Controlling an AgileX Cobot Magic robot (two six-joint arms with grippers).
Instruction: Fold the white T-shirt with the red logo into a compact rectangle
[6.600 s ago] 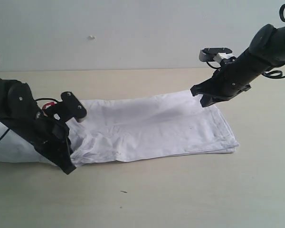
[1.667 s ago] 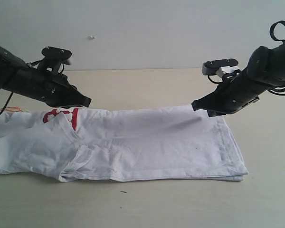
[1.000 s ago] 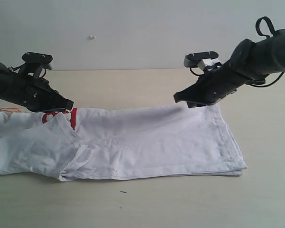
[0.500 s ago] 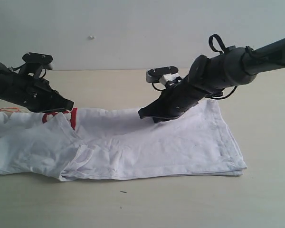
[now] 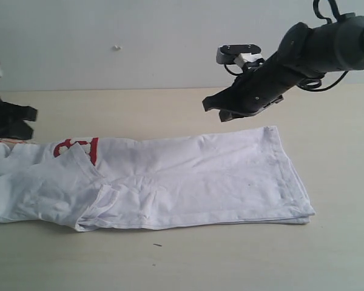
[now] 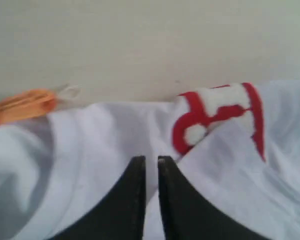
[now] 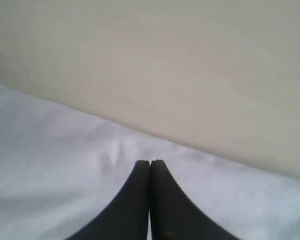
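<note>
**Item 1: left gripper** (image 6: 150,162). 2 black fingers are parted by a narrow slit, with nothing between them. In the left wrist view it hangs over white cloth, near the red lettering. In the exterior view it sits at the far left edge of the frame, above the shirt's collar end, and whether it touches the cloth cannot be told.

**Item 2: right gripper** (image 7: 150,164). The jaws are pressed together and hold nothing. In the exterior view it is raised clear of the cloth, beyond the shirt's far edge and toward the right half of the scene, with its tip pointing left and downward.

**Item 3: white T-shirt** (image 5: 188,176). It lies flat on the bench as 1 long strip running left to right. The right end is squared off, with stacked layers showing at its edge. The left end is looser, with a sleeve flap turned over on top and several creases.

**Item 4: red logo** (image 5: 79,148). Fuzzy white lettering with a thick red outline shows only partly, on the far side of the shirt's left portion, the rest hidden by folded cloth.

**Item 5: orange neck tag** (image 6: 22,102). It sits at the shirt's edge next to bare bench, on the side of the gripper away from the logo.

**Item 6: bench** (image 5: 170,260). The surface is pale beige, with 1 small dark speck (image 5: 158,245) near the front of the shirt.

**Item 7: wall** (image 5: 139,42). It is a plain pale grey behind the bench.
</note>
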